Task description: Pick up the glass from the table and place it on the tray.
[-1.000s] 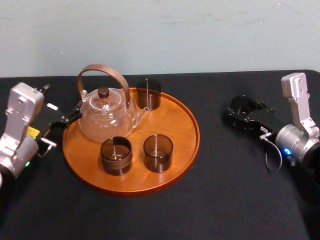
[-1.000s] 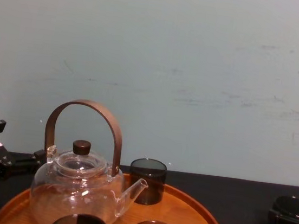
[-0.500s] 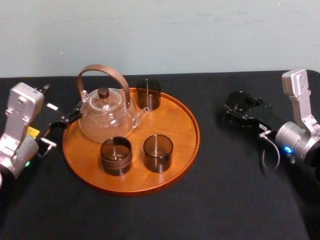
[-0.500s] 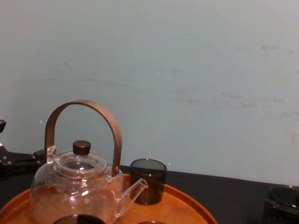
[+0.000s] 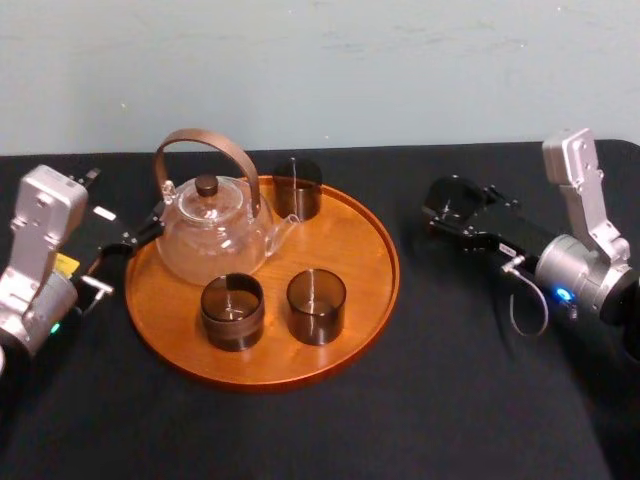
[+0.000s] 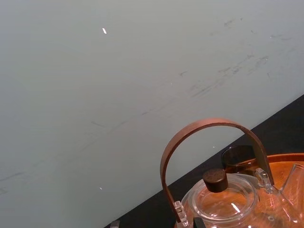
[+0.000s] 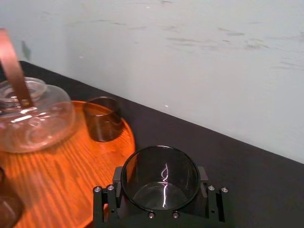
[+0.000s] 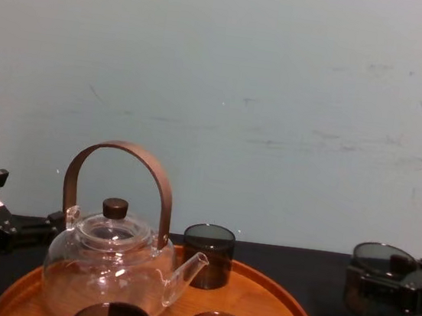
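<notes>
Your right hand (image 5: 452, 207) reaches in from the right side of the counter (image 5: 440, 400) and is closed on the glass (image 5: 450, 193), a dark smoked tumbler held upright with its mouth open to the top. In the right wrist view one black finger (image 7: 105, 205) presses against each side of the tumbler (image 7: 160, 183). The glass is to the right of the tray (image 5: 372, 292), near its rim but apart from it. Its base clears the counter. From the chest view it shows at the right (image 8: 374, 282), level with the far tumbler on the tray.

The tray carries a clear glass teapot (image 5: 212, 238) with a brown arched handle, and three dark glasses: one behind the spout (image 5: 297, 188) and two at the front (image 5: 232, 311) (image 5: 316, 306).

Your left hand (image 5: 128, 238) hovers just beside the tray's left rim, close to the teapot. It stands fully open.
</notes>
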`<state>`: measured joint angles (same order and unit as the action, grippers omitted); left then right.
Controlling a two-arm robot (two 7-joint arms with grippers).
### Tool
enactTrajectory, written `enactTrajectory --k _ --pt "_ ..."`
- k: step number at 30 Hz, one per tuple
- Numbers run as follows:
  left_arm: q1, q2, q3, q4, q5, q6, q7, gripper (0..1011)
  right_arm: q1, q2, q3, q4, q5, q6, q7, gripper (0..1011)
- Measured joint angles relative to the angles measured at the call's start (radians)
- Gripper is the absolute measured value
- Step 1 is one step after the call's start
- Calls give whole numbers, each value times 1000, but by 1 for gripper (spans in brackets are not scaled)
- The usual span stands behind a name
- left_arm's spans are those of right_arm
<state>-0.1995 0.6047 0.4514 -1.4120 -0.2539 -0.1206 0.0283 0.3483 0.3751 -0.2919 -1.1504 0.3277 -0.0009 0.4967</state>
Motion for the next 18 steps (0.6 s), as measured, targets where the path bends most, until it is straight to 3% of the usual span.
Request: enactTrajectory --k 18 --pt "0 0 0 0 0 0 0 1001 56 -10 -83 22 9 0 50 907"
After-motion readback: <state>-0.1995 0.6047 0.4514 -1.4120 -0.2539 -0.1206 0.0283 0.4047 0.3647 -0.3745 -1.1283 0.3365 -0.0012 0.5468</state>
